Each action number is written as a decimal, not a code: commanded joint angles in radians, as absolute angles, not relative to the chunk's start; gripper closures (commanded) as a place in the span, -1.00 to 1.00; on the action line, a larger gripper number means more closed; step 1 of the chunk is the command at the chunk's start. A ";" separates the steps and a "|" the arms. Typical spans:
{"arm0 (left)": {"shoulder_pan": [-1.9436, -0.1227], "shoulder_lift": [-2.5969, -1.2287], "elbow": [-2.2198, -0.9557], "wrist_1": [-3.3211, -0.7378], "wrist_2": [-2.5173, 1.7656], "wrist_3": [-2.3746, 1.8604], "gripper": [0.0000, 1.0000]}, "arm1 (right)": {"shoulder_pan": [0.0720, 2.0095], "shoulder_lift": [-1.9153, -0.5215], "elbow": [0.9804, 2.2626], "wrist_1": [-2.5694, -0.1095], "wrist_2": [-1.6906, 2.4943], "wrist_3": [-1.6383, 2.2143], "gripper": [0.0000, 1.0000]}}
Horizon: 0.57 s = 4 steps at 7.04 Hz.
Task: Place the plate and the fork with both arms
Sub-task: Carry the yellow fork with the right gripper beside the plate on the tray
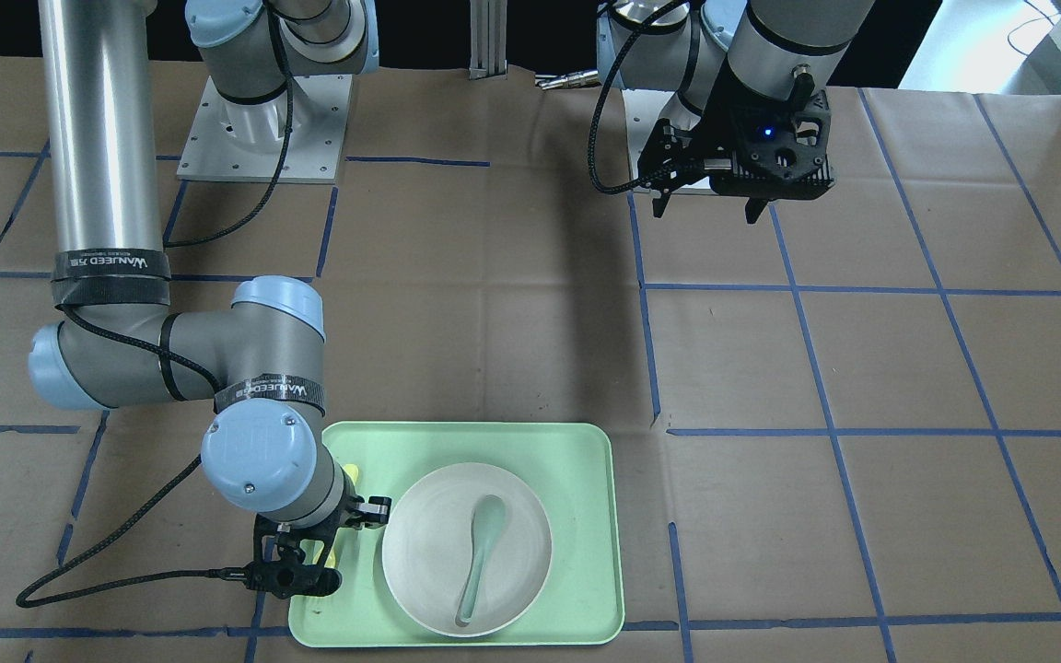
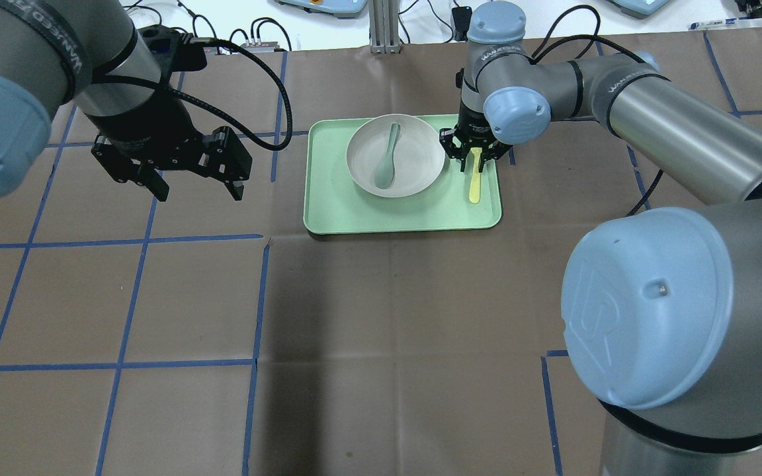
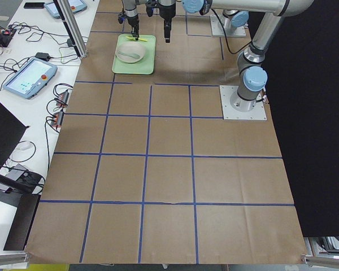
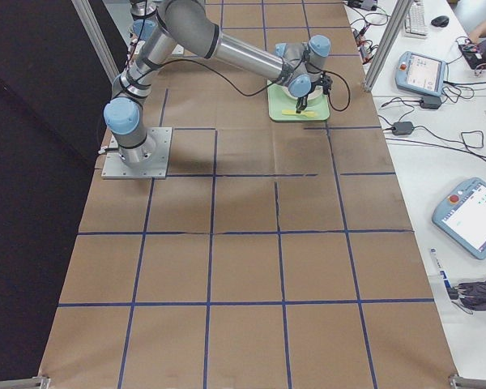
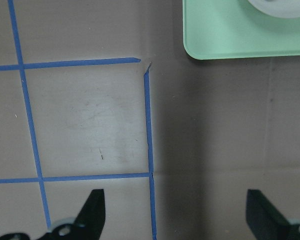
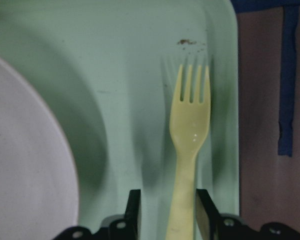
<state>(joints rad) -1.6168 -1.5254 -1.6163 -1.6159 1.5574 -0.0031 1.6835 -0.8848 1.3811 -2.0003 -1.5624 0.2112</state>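
The off-white plate (image 2: 417,149) sits on the light-green tray (image 2: 354,211), also seen in the front view (image 1: 429,543). The pale-yellow fork (image 2: 474,182) lies flat on the tray right of the plate, tines away from the wrist camera (image 6: 190,115). My right gripper (image 2: 475,153) is low over the fork's handle. In the right wrist view (image 6: 166,215) its jaws stand either side of the handle, slightly apart, with a gap on one side. My left gripper (image 2: 199,193) is wide open and empty, above the table left of the tray (image 5: 175,210).
A grey-green spoon (image 2: 387,155) lies in the plate. The tray's corner (image 5: 230,35) shows ahead of the left gripper. Brown paper with blue tape lines covers the table. The arm bases stand at the robot's edge.
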 commanded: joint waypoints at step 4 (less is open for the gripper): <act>-1.615 -1.513 -1.635 -1.586 1.566 -0.003 -0.99 | 1.657 -1.068 1.387 -1.800 -1.562 0.169 -1.00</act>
